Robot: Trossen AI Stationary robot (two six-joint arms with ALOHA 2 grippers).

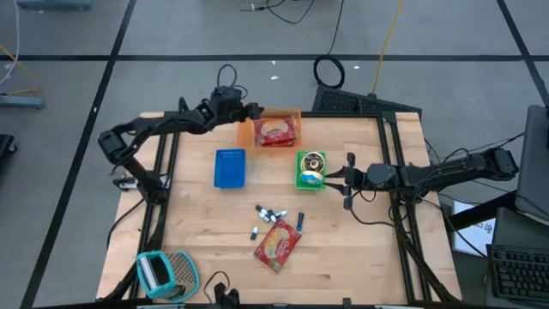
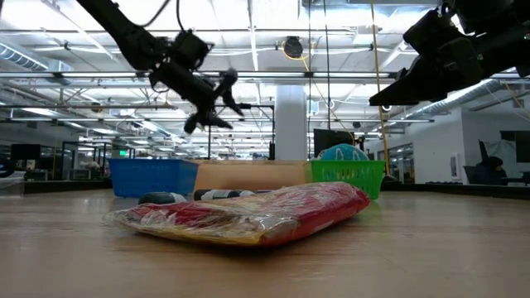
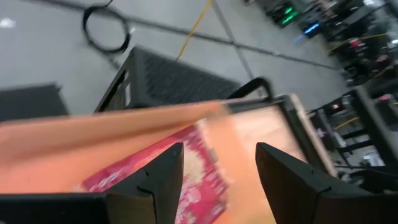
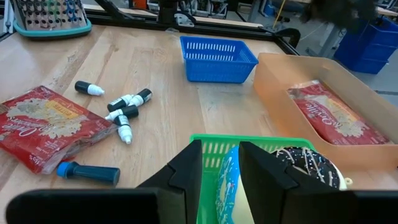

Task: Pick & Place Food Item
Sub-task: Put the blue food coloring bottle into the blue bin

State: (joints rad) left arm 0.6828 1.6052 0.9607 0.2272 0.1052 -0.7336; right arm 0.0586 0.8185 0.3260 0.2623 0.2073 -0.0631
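Note:
A red food packet (image 1: 275, 131) lies flat in the orange bin (image 1: 294, 114) at the table's far middle. My left gripper (image 3: 217, 168) hovers open above the bin's left end (image 1: 255, 112), over the packet (image 3: 186, 180), with nothing between its fingers. A second red packet (image 1: 277, 245) lies flat on the table near the front (image 2: 248, 211). My right gripper (image 4: 221, 168) waits just right of the green basket (image 1: 310, 169), which holds donuts (image 4: 305, 165). Its fingers stand a little apart and empty.
A blue basket (image 1: 229, 167) stands left of the green one. Several small dark bottles (image 1: 270, 215) lie scattered at the table's middle, beside the near packet. A teal grater-like item (image 1: 167, 273) sits at the near left corner. Bare wood lies to the near right.

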